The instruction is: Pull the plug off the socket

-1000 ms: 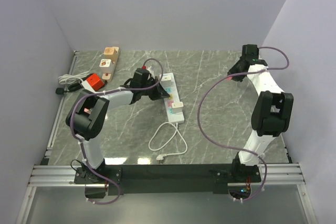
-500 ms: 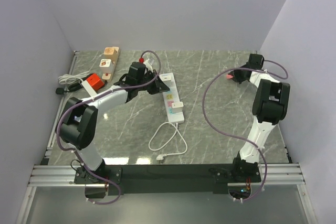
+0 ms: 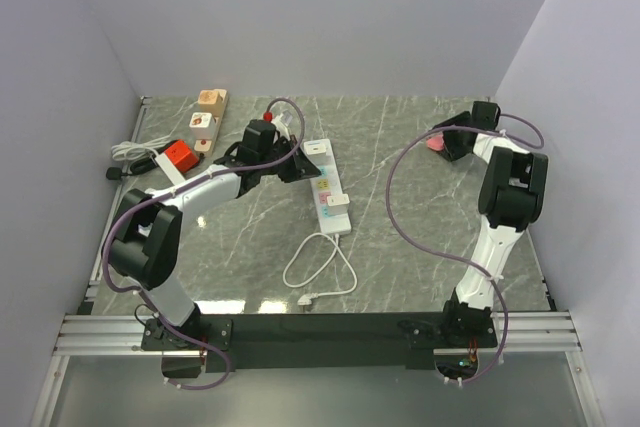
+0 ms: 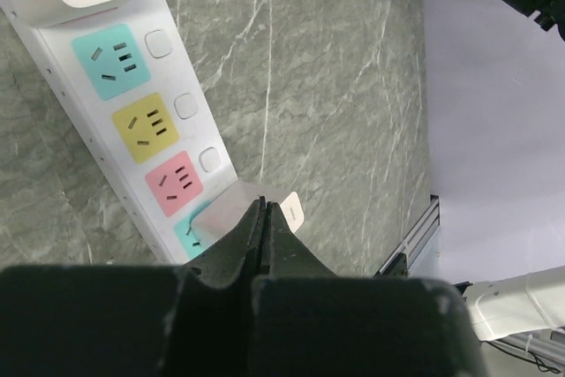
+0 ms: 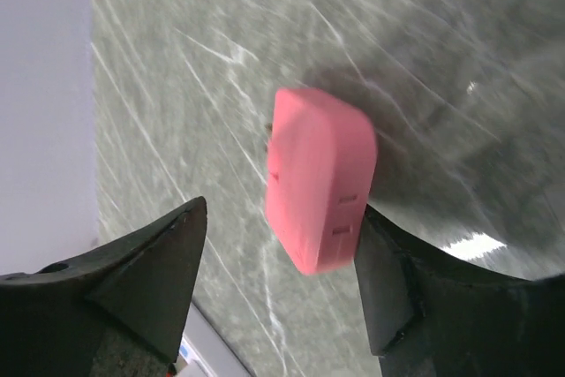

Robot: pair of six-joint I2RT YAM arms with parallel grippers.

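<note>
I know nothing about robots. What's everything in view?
white power strip: one, white with coloured sockets, centre
white adapter: one, white, on its near end
white cord: one, white, looped in front
tan power strip: one, tan, far left
red block: one, red, left
black plug: one, black, left edge
pink block: one, pink, far right
left end effector: one, black, shut, over white power strip
right end effector: one, black, open around pink block

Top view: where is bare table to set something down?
Widest bare patch: between the white power strip and the right arm. Another: near edge, right of the white cord loop. Crowded: back-left corner, with wooden strip, orange block and cord bundle.
</note>
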